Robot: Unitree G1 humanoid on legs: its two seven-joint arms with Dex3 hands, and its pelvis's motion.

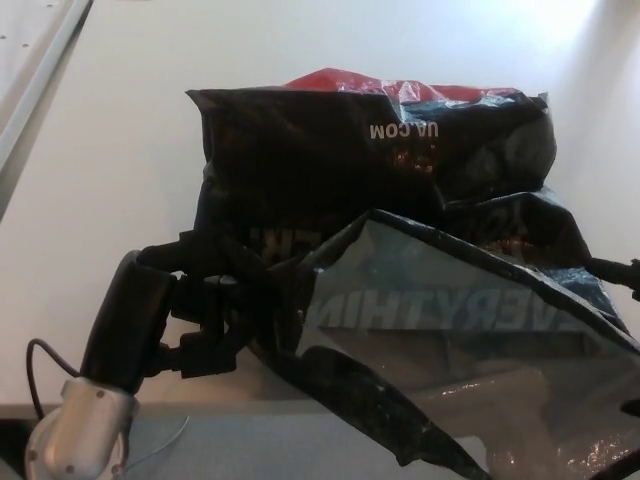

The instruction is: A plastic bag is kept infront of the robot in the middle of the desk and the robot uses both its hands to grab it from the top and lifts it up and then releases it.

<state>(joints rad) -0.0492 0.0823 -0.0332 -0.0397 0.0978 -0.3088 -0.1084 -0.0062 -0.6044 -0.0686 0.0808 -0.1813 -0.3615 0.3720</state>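
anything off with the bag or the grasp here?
Nothing damaged or spilled. The black plastic bag is crumpled, its near flap pulled up taut toward the camera by the left hand. The right hand is mostly out of view past the right edge.

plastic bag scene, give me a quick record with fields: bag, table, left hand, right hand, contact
bag: black plastic bag with pale upside-down lettering and a red patch at its far top edge; near edge pulled up toward the camera
table: pale tabletop, the bag's far part resting on it
left hand: left hand at the bag's near left edge, fingers closed on the plastic
right hand: mostly out of view; only a dark bit shows at the right edge, state unclear
contact: left hand touching bag; right cannot be confirmed
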